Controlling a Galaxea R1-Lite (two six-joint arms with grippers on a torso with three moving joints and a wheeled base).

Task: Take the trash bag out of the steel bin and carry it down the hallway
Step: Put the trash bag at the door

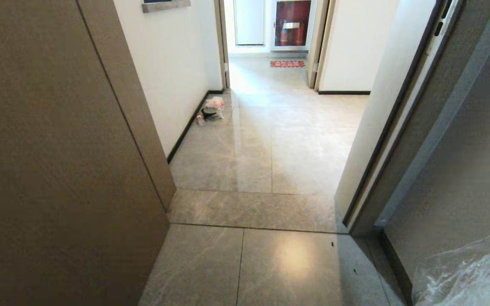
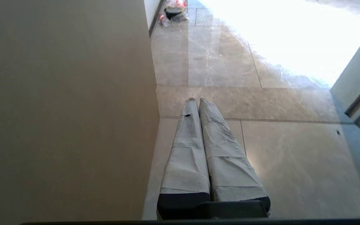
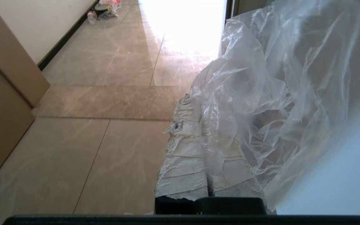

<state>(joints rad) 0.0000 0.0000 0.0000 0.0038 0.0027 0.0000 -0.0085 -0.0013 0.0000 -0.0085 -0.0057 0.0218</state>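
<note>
The trash bag [image 1: 470,272], clear crinkly plastic, bulges into the bottom right corner of the head view. In the right wrist view the trash bag [image 3: 277,78] billows beside and over my right gripper [image 3: 200,106]. Its tape-wrapped fingers [image 3: 183,150] are shut, with a twisted strip of the plastic pinched between them. My left gripper [image 2: 197,100] is shut with nothing in it and hangs over the floor next to a brown panel. The hallway [image 1: 270,127] of glossy marble-look tiles runs ahead to a small red mat [image 1: 287,63]. The steel bin is out of view.
A tall brown panel [image 1: 58,148] fills the left side. A door frame [image 1: 398,127] and a grey door [image 1: 462,148] stand close on the right. A small heap of litter [image 1: 211,111] lies against the left wall's black baseboard. A glass-fronted cabinet [image 1: 292,23] closes the far end.
</note>
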